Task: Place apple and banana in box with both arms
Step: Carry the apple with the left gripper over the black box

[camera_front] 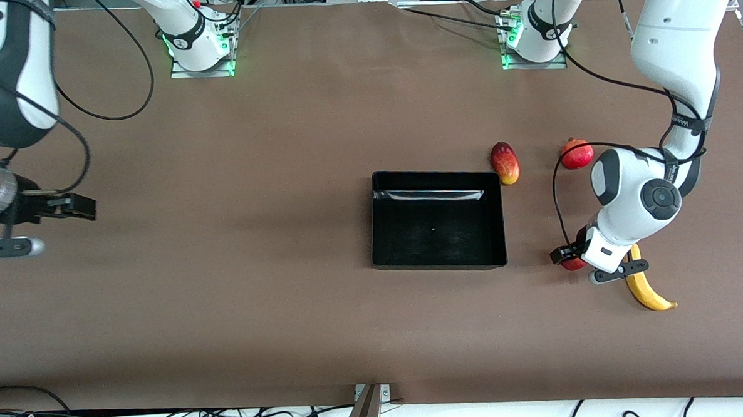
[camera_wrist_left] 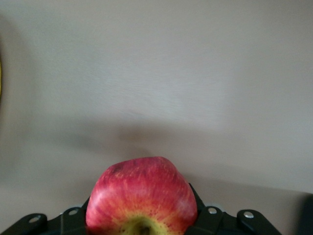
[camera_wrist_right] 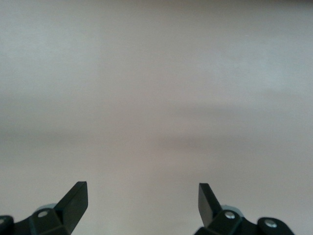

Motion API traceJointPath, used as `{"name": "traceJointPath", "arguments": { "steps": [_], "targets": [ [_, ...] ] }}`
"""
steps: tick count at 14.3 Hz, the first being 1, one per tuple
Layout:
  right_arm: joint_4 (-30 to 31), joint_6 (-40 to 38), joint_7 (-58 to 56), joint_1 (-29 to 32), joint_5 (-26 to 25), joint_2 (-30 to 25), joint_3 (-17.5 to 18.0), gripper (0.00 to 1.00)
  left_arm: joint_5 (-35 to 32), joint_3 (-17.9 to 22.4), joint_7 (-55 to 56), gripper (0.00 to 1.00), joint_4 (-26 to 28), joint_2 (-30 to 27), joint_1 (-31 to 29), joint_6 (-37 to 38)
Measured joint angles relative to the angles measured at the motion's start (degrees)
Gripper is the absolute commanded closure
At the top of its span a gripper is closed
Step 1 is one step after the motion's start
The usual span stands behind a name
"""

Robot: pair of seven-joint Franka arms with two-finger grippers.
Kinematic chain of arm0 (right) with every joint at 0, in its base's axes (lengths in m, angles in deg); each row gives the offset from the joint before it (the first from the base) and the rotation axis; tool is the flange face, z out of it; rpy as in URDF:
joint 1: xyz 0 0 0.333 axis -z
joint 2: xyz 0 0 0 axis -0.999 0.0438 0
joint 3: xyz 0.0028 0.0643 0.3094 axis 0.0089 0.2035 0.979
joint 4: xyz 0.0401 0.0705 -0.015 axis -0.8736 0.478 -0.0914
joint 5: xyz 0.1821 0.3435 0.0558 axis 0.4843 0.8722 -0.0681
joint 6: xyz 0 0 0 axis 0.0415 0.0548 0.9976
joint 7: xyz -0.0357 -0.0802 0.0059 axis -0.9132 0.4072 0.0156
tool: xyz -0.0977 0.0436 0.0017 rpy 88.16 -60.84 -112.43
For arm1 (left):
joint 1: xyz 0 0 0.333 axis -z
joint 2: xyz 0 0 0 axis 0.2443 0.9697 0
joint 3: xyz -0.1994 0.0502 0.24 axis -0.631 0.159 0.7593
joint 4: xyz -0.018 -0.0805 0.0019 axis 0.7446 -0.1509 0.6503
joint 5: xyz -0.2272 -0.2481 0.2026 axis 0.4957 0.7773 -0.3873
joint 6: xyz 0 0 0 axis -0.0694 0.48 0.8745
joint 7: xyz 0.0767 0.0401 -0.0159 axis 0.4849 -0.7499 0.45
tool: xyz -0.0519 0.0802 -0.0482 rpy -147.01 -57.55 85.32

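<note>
Apple [camera_wrist_left: 142, 196] is held just above the table beside the banana [camera_front: 648, 290], between the left gripper's [camera_front: 571, 261] fingers, which touch its sides, apparently lifting it toward the box [camera_front: 440, 262]. Right gripper [camera_wrist_right: 142, 200] moves wide open, holding nothing.

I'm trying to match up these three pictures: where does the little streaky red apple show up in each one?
Front view: the apple peeks out under the left hand, beside the banana.
Left wrist view: the apple sits between that hand's fingers.
Right wrist view: not in it.
Shared landmark: the brown table.
</note>
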Motion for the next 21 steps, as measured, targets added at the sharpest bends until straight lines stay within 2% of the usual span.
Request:
{"name": "traceJointPath", "arguments": {
  "steps": [2,3,4,6,8,12,14,16,20,21],
  "targets": [
    [-1.0,-2.1,0.0,1.3,0.0,-1.3,0.8,0.0,0.0,-0.5,8.7,1.0,-1.4,-4.9,5.1,6.0],
    [-1.1,-2.6,0.0,4.1,0.0,-2.6,3.4,0.0,0.0,-0.6,13.5,1.0,-2.4,-6.8,8.5,8.9],
    [-0.7,-3.3,0.0,8.6,0.0,-4.3,7.4,0.0,0.0,-0.7,18.6,1.0,-3.5,-7.8,12.0,11.3],
    [3.6,-4.4,0.0,17.4,0.0,-8.9,14.4,0.0,0.0,-0.9,27.4,1.0,-4.7,-7.7,17.9,12.9],
    [9.9,-3.8,-0.1,22.0,0.0,-14.0,17.8,0.0,-0.1,-1.1,30.8,1.0,-4.6,-4.8,22.0,12.9],
    [17.5,1.1,0.0,23.4,-1.3,-21.1,20.4,0.0,-4.8,-5.6,33.3,1.0,-4.7,4.1,24.0,6.9],
    [19.5,2.3,0.3,24.9,-2.5,-23.1,23.9,0.0,-5.6,-6.4,33.8,1.0,-4.7,6.8,25.1,6.0],
    [19.9,2.5,0.7,25.4,-2.6,-23.4,25.4,0.0,-5.8,-7.2,33.8,1.0,-4.6,7.6,25.4,6.1],
    [20.0,3.5,0.7,25.5,-2.5,-22.0,25.6,0.0,-5.8,-7.8,33.8,1.0,-4.0,7.7,25.4,6.3],
    [19.9,3.6,0.7,25.5,-2.5,-21.8,25.7,0.0,-5.8,-7.8,33.8,0.76,-4.0,7.7,25.4,6.3]
  ]
}}
